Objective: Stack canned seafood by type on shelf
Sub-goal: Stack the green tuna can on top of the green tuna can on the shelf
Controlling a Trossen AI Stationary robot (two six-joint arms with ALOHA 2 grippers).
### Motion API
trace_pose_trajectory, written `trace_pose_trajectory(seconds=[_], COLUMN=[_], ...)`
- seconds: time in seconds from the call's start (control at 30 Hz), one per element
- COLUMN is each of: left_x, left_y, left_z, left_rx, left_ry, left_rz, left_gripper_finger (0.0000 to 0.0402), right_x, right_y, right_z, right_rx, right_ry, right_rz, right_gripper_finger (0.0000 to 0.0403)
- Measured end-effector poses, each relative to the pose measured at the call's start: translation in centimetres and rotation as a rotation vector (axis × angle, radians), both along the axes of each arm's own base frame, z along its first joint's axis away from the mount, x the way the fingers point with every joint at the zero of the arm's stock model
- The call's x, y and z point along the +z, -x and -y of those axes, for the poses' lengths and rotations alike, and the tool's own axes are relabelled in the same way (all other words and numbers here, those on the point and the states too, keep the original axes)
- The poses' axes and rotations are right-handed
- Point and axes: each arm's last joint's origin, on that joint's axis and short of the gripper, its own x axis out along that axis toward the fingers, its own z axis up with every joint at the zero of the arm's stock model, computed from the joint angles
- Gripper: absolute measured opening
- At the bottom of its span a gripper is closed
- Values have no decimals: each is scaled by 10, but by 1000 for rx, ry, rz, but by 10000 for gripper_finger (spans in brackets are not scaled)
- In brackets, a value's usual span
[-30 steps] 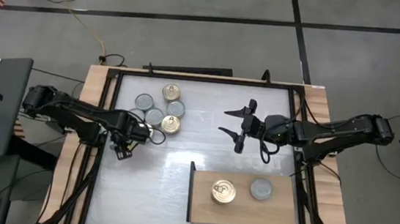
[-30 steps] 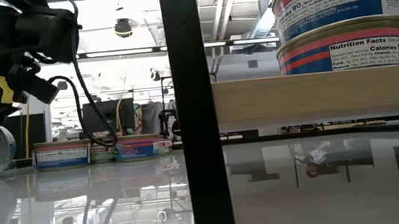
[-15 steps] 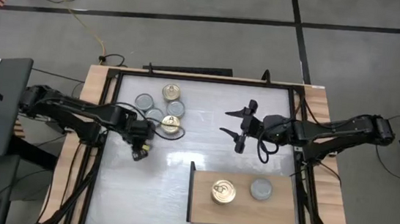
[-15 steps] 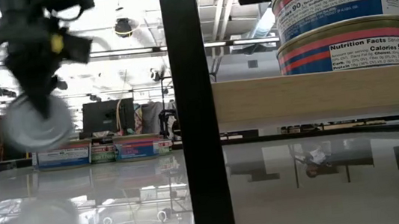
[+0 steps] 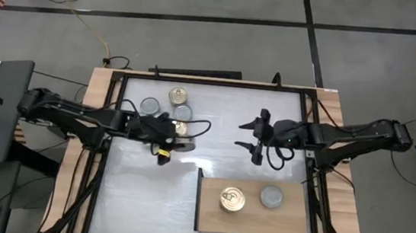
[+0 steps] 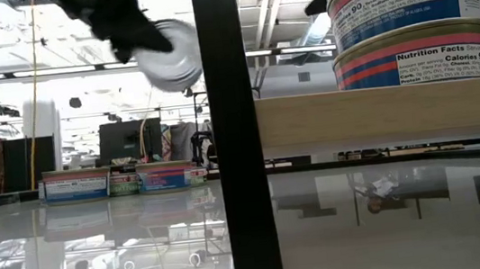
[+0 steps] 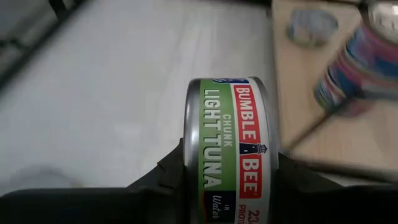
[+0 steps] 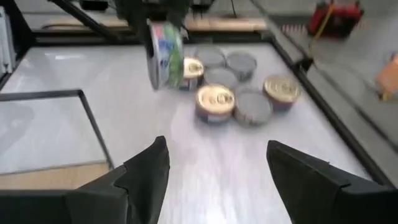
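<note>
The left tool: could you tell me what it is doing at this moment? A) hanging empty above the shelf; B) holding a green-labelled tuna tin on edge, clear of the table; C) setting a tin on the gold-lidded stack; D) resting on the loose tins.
B: the left tool grips a tuna tin turned on edge, and the low view shows the tin carried well above the table.

Ceiling lamps (image 6: 148,29) are glaring off the glossy table (image 6: 99,250). The lifted can (image 6: 168,57), toward eleven o'clock, is smearing, perhaps with motion blur.
</note>
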Motion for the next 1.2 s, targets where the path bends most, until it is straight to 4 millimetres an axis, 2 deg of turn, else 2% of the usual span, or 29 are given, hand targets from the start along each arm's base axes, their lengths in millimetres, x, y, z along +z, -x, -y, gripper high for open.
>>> trace_pose_trajectory(seconds=[0.13,0.33,0.57,0.8,1.03,1.2], left_x=[8,7,0,-2,2,5], left_y=[-16,-45,-65,-73,-73,-72], left_z=[-10,-21,-26,-25,-20,-18], left_rx=[4,-85,-114,-141,-152,-161], left_ry=[-62,-17,-53,-75,-114,-136], left_rz=[152,345,460,536,576,605], left_gripper_finger=[126,128,130,127,127,127], right_x=[8,16,19,12,12,10], right_y=[4,3,-3,-20,-28,-35], right_z=[-1,-5,-4,-4,0,3], right_rx=[-26,53,82,120,97,156], right_ry=[-69,-140,-74,23,6,-35], right_rz=[-65,-44,4,9,50,67], right_gripper_finger=[295,295,295,304,331,338])
